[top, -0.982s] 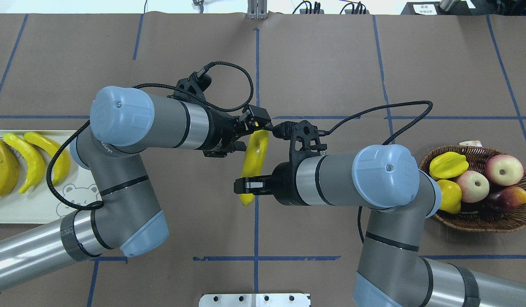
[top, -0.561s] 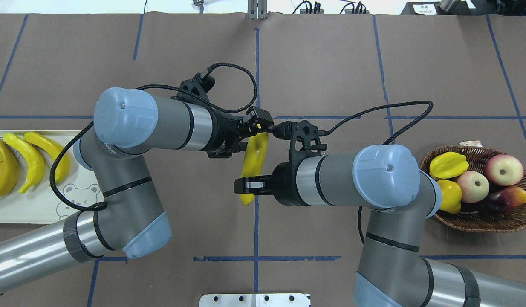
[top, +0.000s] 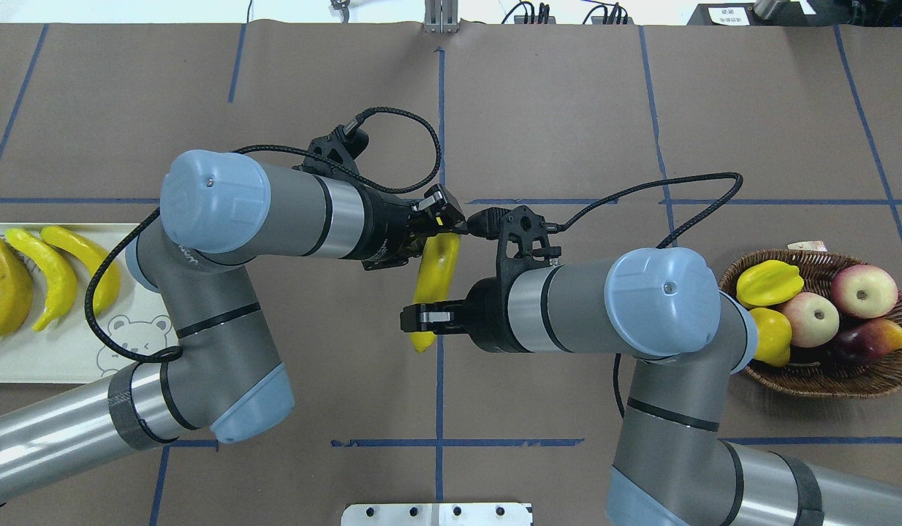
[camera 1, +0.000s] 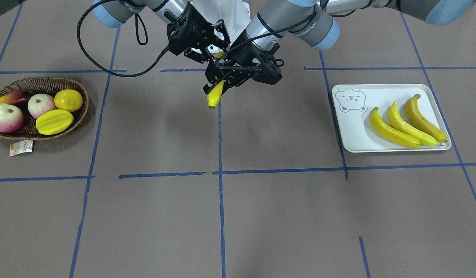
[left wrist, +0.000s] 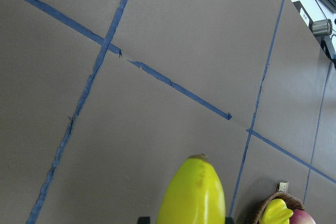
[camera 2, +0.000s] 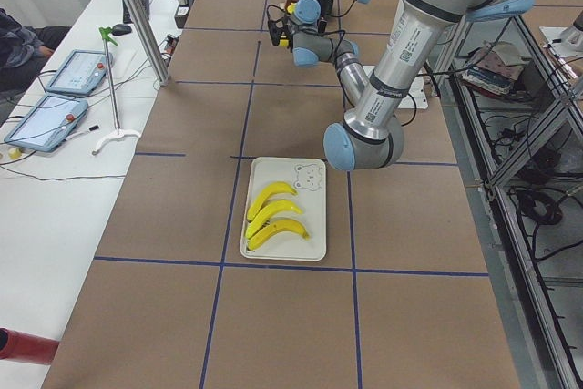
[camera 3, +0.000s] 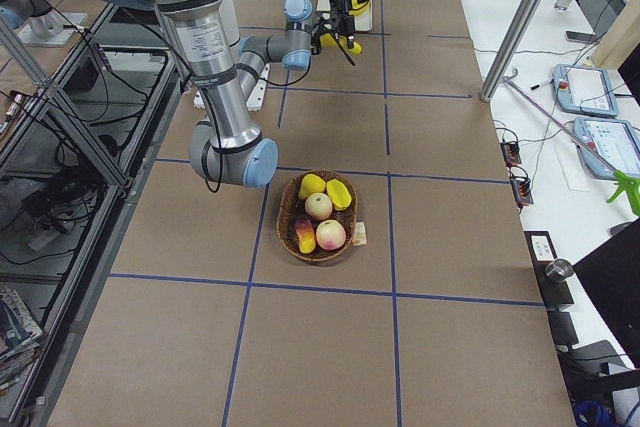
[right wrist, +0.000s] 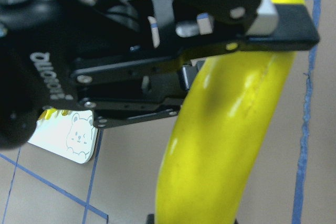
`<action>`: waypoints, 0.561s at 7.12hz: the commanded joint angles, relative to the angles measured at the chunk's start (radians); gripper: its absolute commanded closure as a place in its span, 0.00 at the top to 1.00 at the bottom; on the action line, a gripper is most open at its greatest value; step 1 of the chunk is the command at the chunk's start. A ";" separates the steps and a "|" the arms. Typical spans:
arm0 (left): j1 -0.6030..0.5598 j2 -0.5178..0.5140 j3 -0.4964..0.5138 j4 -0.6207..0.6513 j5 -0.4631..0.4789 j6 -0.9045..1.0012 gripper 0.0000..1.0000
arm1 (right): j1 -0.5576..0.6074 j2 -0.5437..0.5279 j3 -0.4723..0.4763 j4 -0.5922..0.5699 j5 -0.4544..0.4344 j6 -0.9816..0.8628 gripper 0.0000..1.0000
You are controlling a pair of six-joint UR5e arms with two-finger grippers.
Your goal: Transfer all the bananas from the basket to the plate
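Observation:
A yellow banana (top: 435,267) hangs above the middle of the table, held at its near end. My left gripper (top: 439,225) is closing on its far end; it also shows in the front view (camera 1: 223,77). My right gripper (top: 424,319) is shut on its near end. The banana fills the right wrist view (right wrist: 226,129), and its tip shows in the left wrist view (left wrist: 194,192). Three bananas (top: 45,277) lie side by side on the bear-print plate (top: 56,358) at the left. The wicker basket (top: 816,380) at the right shows no banana.
The basket holds a starfruit (top: 769,283), a lemon (top: 772,336), two apples (top: 864,290) and a mango (top: 868,337). A paper tag (camera 1: 21,148) lies beside the basket. Blue tape lines cross the brown table. A metal bracket (top: 436,513) sits at the near edge.
My left gripper's fingers are closing on the banana's far end. The right gripper and the banana have stayed in place.

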State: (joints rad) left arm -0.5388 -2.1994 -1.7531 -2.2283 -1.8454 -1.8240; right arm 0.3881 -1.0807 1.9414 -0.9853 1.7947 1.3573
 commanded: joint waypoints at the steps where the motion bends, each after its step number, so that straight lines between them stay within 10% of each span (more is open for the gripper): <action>1: -0.003 0.004 -0.009 0.001 -0.002 0.000 0.00 | 0.001 0.004 0.001 -0.001 0.000 0.005 0.99; 4: -0.004 0.014 -0.019 0.007 -0.003 0.002 0.00 | 0.006 0.004 0.001 -0.003 0.000 0.006 0.99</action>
State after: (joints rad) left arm -0.5419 -2.1890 -1.7677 -2.2239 -1.8473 -1.8226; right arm 0.3927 -1.0769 1.9420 -0.9877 1.7948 1.3634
